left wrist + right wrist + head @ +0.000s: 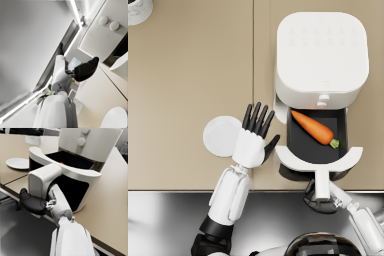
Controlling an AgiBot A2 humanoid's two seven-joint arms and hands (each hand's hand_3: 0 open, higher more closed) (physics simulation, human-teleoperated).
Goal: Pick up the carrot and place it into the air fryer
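Beige countertop [188,75] fills most of the head view, split by a thin seam, with a dark glossy band along its near edge. At the far left corner a pale speckled container [137,10] is cut off by the frame. A white plate [220,136] lies further right, partly covered by the left hand [253,137], which hovers with fingers spread and holds nothing. Next comes the white air fryer [322,52]; faint marks on its top are too blurred to read. Its dark drawer [315,145] is pulled out, and the carrot [313,128] lies diagonally inside. The right hand [320,200] sits at the drawer's handle [322,182]; whether its fingers close around the handle cannot be told, as the handle hides them.
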